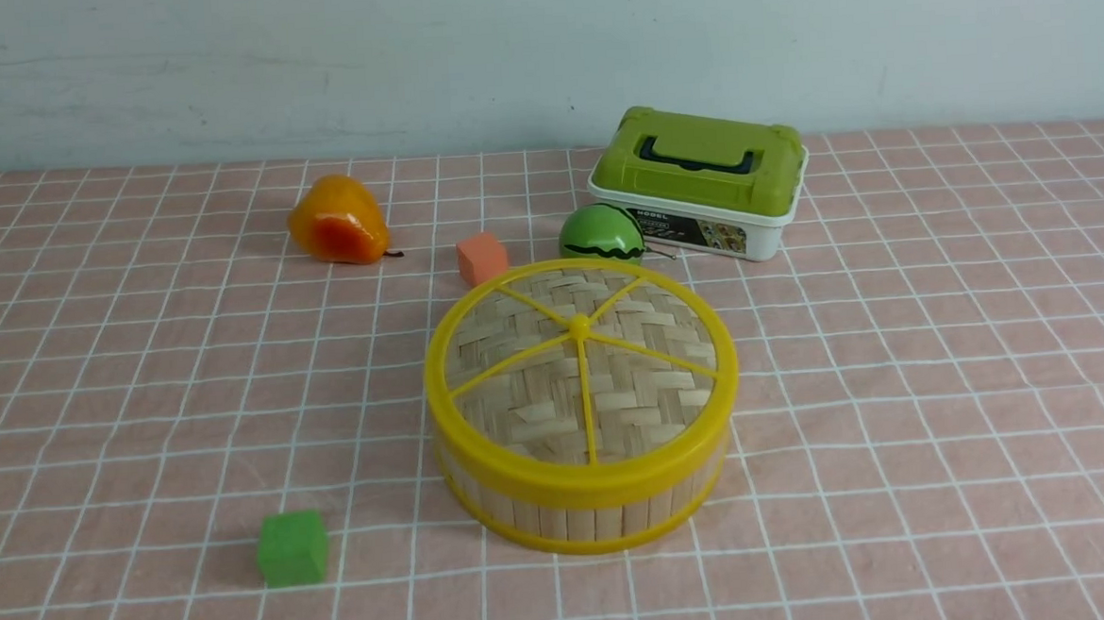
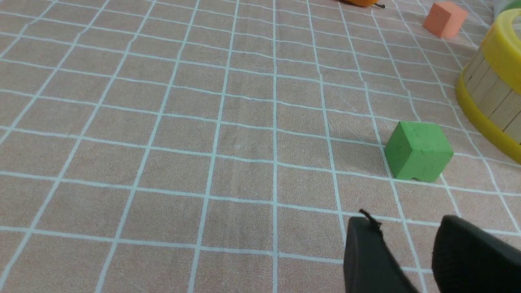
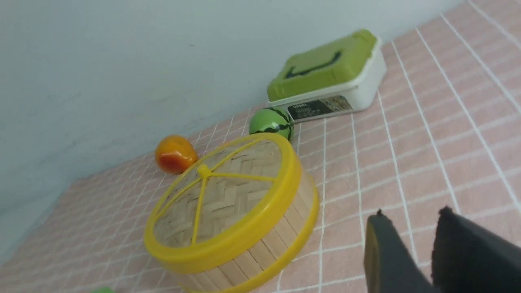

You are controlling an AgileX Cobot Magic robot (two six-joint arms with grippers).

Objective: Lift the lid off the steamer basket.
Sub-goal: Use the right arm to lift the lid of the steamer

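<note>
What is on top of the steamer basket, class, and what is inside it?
The lid sits flat on the steamer basket, covering its whole opening. The inside cannot be seen: the woven lid hides whatever the basket may hold.

Only text: dark label on box front, well ahead of right end effector. Top word looks like "MODEL"; rest too small.

Table, covered by a pink tablecloth gridded in white. Set on it: steamer basket, taken as landmark. Toy watermelon just behind it; orange cube behind-left; toy pear farther behind-left; green-lidded white box behind-right; green cube front-left.
</note>
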